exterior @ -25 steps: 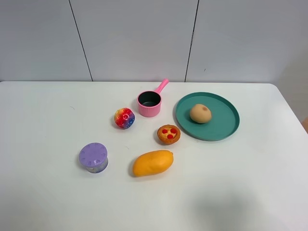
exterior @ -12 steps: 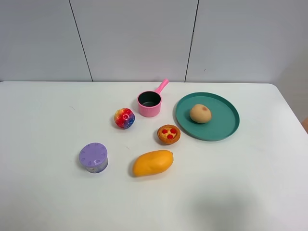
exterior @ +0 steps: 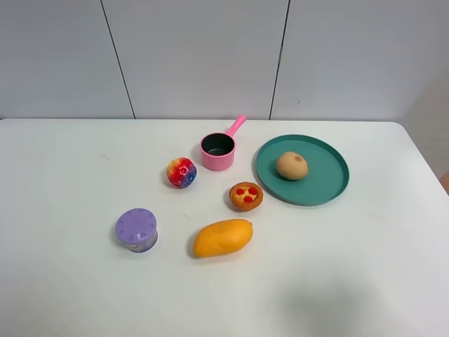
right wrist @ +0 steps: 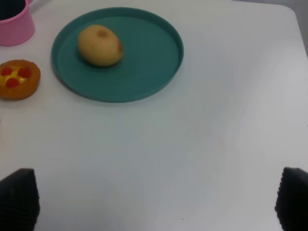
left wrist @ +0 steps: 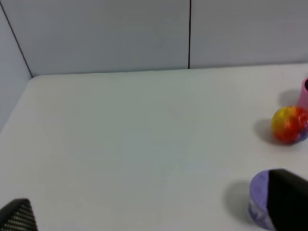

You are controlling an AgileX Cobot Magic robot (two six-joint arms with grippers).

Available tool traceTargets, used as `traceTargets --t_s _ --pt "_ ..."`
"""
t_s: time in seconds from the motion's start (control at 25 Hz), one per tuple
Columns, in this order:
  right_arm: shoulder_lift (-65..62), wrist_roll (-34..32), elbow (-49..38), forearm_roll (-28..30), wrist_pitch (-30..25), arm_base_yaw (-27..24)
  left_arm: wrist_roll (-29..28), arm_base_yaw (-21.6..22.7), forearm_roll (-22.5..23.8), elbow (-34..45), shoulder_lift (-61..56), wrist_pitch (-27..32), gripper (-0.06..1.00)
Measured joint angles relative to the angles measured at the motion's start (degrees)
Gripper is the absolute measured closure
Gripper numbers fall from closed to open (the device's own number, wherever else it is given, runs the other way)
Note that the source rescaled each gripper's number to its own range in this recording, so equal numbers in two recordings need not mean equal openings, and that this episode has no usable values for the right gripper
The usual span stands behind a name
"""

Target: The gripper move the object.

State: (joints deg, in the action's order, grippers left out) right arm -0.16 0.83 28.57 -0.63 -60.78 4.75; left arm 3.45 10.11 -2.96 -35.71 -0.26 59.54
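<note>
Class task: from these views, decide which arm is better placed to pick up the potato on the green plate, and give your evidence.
Right, probably. The potato on the green plate lies ahead of the open right gripper; the left wrist view shows only the ball, purple jar and an edge of the pink pot.

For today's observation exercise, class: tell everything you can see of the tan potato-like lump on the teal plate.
The potato-like lump is a small, smooth, tan-beige oval with one brownish spot on its upper side. It looks matte, like a toy or foam piece. It lies on its side on the teal plate, left of the plate's middle. Only the plate touches it; neither gripper is near it.

multicoloured ball, purple jar, white table
</note>
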Motion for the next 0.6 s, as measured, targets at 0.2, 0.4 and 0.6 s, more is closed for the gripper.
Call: traceTargets --t_s 0.2,0.4,0.6 --pt "0.0 0.0 0.0 0.0 0.0 0.0 -0.6 0.0 0.3 5.0 -0.1 -0.6 -0.06" --pt "0.0 0.0 0.0 0.0 0.0 0.0 -0.6 0.0 0.3 6.5 -0.1 0.7 -0.06" --pt "0.0 0.0 0.0 0.0 0.0 0.0 -0.7 0.0 0.3 6.5 -0.1 0.7 -0.06"
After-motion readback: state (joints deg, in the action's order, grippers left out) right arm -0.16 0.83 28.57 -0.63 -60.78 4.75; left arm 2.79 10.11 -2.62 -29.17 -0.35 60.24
